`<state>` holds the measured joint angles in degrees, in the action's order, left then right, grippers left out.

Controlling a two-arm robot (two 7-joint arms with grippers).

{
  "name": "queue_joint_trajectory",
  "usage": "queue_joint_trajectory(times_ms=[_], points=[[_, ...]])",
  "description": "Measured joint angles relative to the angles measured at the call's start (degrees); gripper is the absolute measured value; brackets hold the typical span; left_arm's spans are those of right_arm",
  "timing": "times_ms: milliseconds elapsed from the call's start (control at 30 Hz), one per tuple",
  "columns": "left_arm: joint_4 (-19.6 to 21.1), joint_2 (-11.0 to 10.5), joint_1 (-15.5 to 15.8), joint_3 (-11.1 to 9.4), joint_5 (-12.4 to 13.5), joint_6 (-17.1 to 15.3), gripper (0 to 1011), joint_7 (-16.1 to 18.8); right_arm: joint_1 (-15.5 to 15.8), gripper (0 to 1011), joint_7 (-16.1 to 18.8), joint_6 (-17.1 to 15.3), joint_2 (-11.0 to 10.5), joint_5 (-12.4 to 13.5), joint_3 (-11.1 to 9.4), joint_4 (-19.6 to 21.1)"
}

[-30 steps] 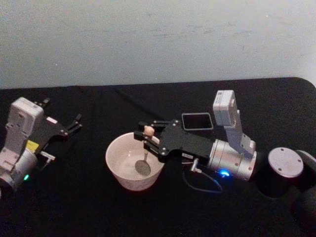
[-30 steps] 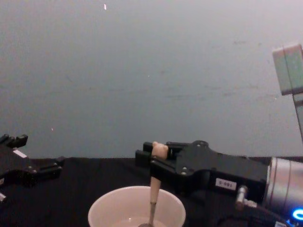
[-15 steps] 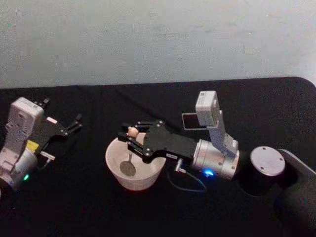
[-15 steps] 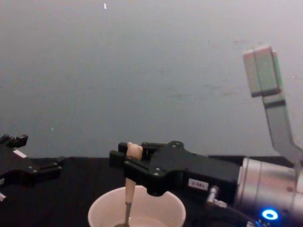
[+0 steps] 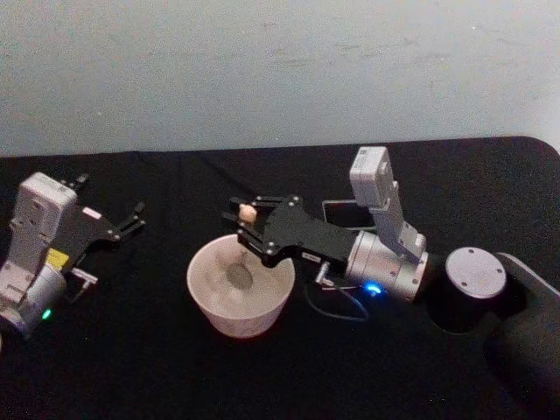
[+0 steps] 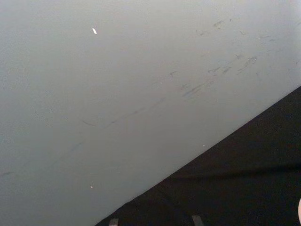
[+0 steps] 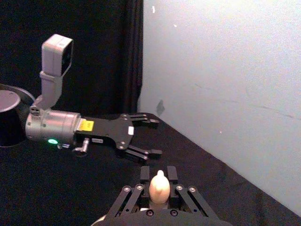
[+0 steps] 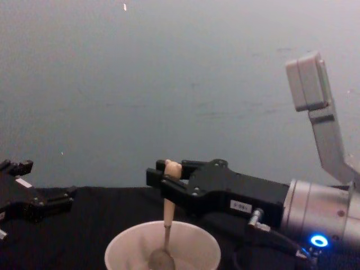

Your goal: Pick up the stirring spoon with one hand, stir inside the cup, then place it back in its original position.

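Since a second earlier, the right claw had carried the spoon from the right side of the cup across to its left and then round toward the far side. That looked like one sweep of a stir.

The spoon hung nearly upright with a slight lean. Its grey bowl sat low inside the cup, close to the bottom, and its handle rose clear of the rim. The claw reached in level from the right and stayed above the rim. I judged this kept the black fingers off the cup wall while only the slim handle travelled inside.

The right claw was closed on the spoon. Its two fingers pinched the handle right at the top, with the knob poking up between them. It touched nothing else, and I could see no contact between it and the cup.

The holder stood behind the claw's wrist, near the cup and partly hidden, where the spoon would go back afterwards. By my reading the stirring was under way and the return not yet begun.

The left claw lay parked on the table, well to the left of the cup, with its fingers spread and holding nothing.
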<state>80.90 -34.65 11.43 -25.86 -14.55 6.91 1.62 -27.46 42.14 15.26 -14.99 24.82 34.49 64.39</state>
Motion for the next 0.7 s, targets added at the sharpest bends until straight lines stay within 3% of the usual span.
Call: queue_joint_trajectory(times_ms=[700], points=[[0.0,0.0,0.0,0.0,0.0,0.0,1001,0.0,1.72,212,-0.63,-0.9,-1.77,-0.24,-1.53,2.26]])
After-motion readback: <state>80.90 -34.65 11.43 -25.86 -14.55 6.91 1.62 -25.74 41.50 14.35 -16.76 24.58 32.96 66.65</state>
